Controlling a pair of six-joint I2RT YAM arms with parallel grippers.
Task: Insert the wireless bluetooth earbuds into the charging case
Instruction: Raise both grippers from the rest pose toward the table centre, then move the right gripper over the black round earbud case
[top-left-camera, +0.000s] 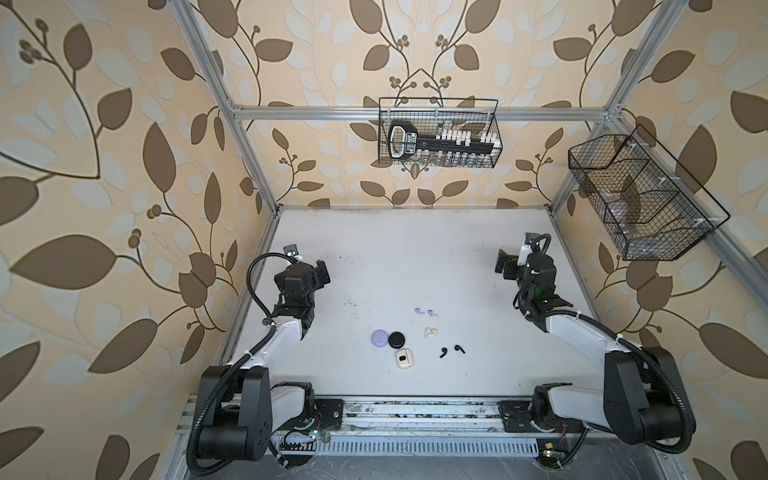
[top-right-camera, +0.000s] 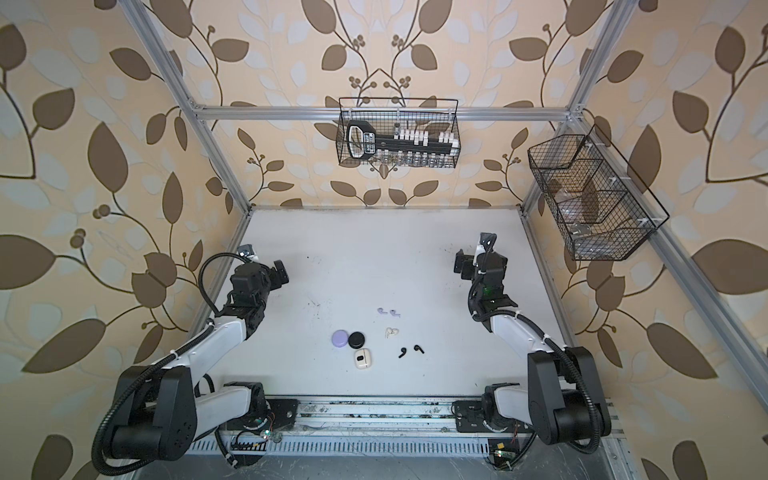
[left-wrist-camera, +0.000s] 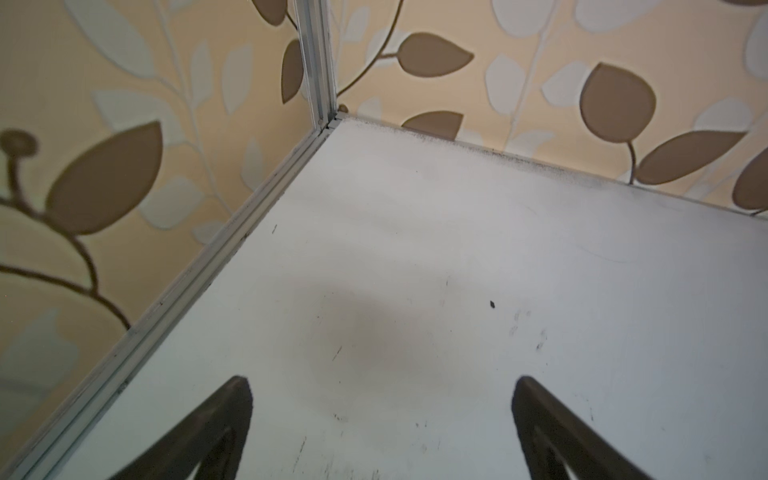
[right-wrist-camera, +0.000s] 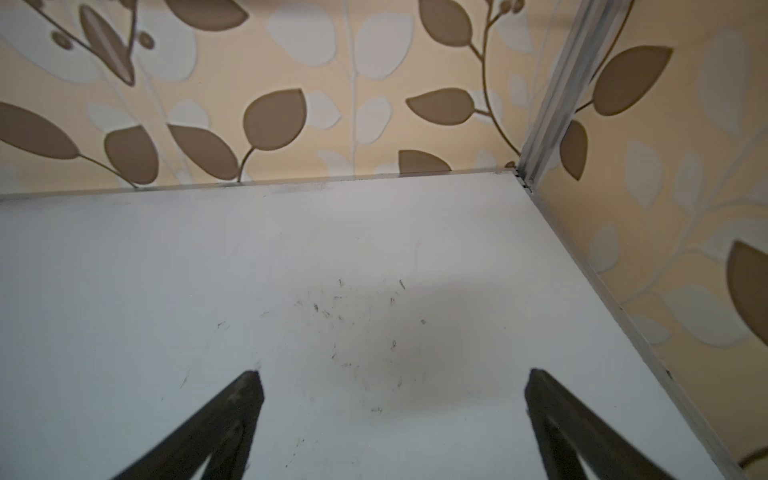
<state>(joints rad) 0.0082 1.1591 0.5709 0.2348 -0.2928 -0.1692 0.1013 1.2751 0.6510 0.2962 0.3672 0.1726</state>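
scuffed white table (top-left-camera: 415, 257), leaf-patterned walls (top-left-camera: 104, 166)

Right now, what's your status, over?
Left gripper open, empty. Right gripper open, empty. Six earbuds loose on table, beside three cases. Nothing blocking them.

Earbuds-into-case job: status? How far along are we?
Done: nothing. The lavender earbuds, cream earbuds and black earbuds all lie loose on the table, outside the lavender case, black case and cream case. In hand: nothing; left gripper and right gripper are open, empty, away from the items. Remaining: all six earbuds.
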